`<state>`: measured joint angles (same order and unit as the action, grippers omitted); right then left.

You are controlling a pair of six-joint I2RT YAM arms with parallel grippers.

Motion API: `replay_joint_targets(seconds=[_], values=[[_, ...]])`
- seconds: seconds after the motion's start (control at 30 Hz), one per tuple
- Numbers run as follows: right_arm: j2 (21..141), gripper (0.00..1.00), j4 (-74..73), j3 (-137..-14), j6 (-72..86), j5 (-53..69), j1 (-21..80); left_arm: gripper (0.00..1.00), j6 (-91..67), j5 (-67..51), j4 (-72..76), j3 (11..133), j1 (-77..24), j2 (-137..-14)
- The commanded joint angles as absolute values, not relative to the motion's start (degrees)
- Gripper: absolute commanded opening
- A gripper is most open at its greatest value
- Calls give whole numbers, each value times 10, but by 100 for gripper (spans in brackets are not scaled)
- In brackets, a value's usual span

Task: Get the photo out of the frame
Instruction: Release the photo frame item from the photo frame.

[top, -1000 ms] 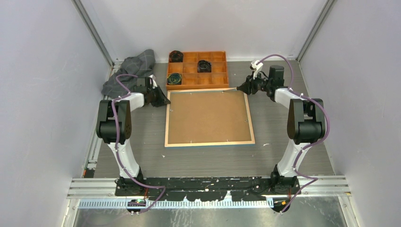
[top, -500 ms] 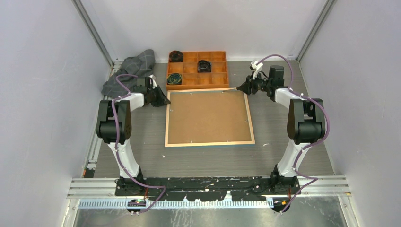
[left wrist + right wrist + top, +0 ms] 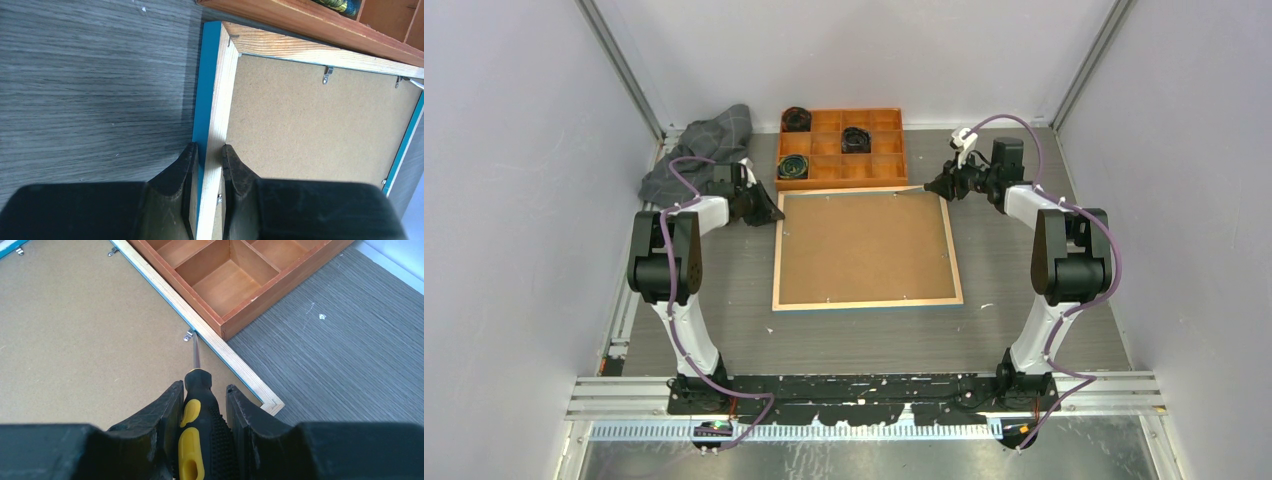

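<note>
Overhead, the frame (image 3: pixel 777 260) lies face-down between the arms, photo unseen beneath. Left wrist: left jaws pinch its 10 o'clock rim. Right wrist: right jaws clamp a screwdriver (image 3: pixel 196 440) at the 1 o'clock clip (image 3: pixel 188 335); a slip could gouge the backing board (image 3: pixel 75 340).

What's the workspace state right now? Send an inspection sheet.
Surface: grey wood-grain table, few white specks.
Job's things: frame face down, backing board in place; photo not seen.
Clutter: orange tray with dark rolls along frame's far edge; grey cloth far left.
Grippers: left gripper, jaws shut on frame's left rim; right gripper holds screwdriver, tip at a clip.
Cables: purple cables along both arms.
Surroundings: pale walls; nothing else seen.
</note>
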<state>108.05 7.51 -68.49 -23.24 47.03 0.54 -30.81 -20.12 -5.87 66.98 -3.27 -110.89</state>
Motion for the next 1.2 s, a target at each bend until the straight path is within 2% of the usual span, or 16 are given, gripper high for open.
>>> replay_joint_targets(seconds=[0.0, 1.17], values=[[1098, 1, 51, -691, -259, 432, 34, 1, -310, -182, -69, 664, -37, -1151], [1088, 1, 9, -710, -268, 439, 49, 1, -310, -183, -69, 665, -37, -1152]])
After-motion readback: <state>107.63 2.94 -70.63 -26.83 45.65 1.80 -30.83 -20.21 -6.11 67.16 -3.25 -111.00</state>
